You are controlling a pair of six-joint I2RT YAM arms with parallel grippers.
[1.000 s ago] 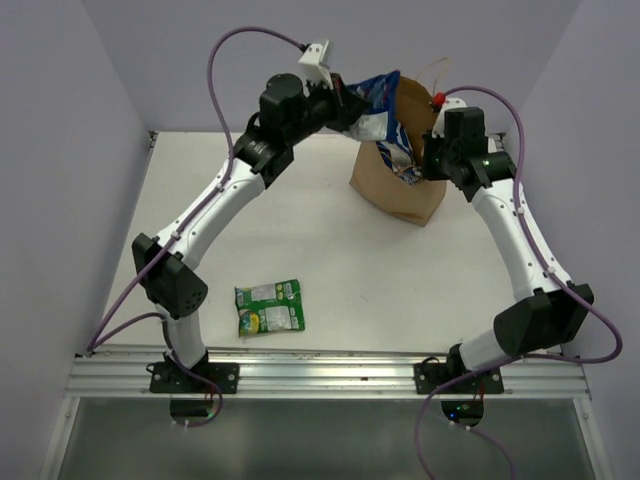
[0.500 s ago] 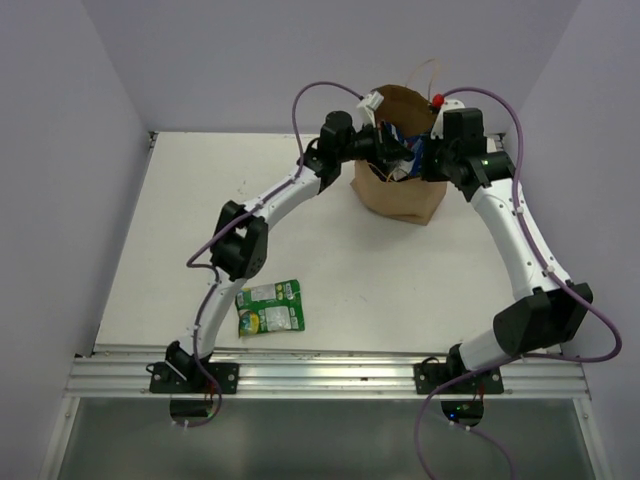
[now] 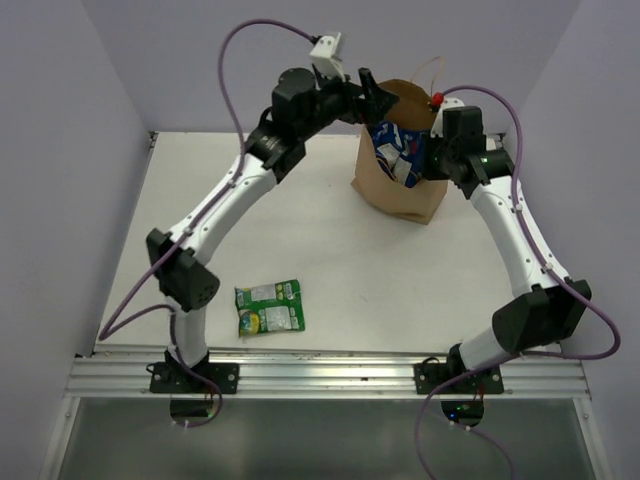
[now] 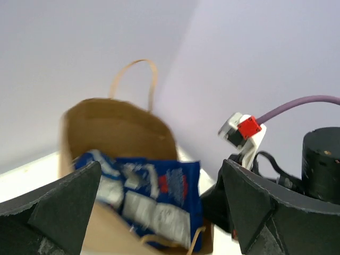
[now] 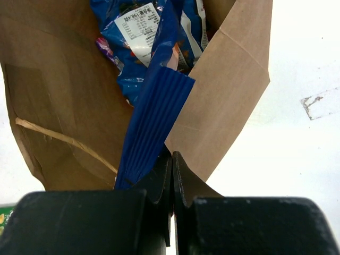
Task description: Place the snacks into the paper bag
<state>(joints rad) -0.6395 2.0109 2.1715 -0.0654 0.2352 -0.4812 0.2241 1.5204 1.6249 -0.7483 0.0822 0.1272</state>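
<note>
The paper bag stands open at the back right of the table, with blue-white snacks sticking up inside it. My left gripper hovers open just above the bag's left rim, holding nothing. The left wrist view looks between its wide-apart fingers down at a blue packet in the bag. My right gripper is shut on the bag's right wall, beside a blue packet's edge. A green snack lies flat on the table near the front left.
A purple packet shows deep inside the bag. The bag's loop handles stick up at its far rim. Lilac walls close in the table at the back and both sides; a metal rail runs along the front.
My left gripper dipped into the bag with the blue-white packet, opened and let it go, then rose back above the rim. The right gripper has kept its hold.
</note>
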